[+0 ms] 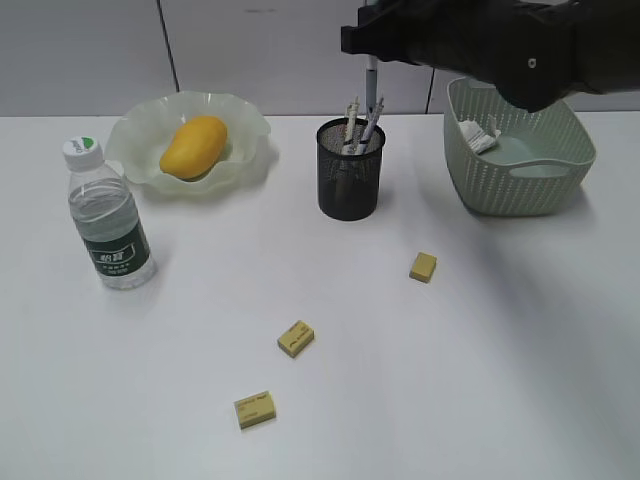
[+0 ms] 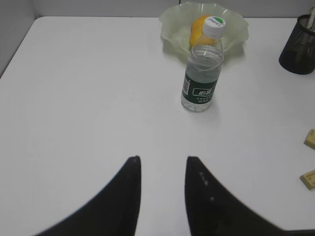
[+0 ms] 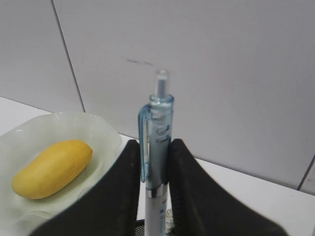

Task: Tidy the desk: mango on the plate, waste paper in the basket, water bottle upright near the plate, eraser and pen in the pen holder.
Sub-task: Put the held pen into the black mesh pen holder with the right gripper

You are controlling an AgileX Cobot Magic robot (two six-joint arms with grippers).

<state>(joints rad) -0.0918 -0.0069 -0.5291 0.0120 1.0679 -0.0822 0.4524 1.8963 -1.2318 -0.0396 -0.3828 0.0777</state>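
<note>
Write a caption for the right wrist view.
Right gripper holds a pen upright; mango on the plate behind.

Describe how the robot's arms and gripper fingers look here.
Both grippers have matte black fingers, broad at the base and curving to narrower tips: left, right. The right arm is a bulky black housing. No cables are visible.

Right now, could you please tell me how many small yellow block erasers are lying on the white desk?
3: one small yellow block eraser right of centre, one mid-desk, one nearest the front edge. More could be hidden inside the black mesh pen holder.
</note>
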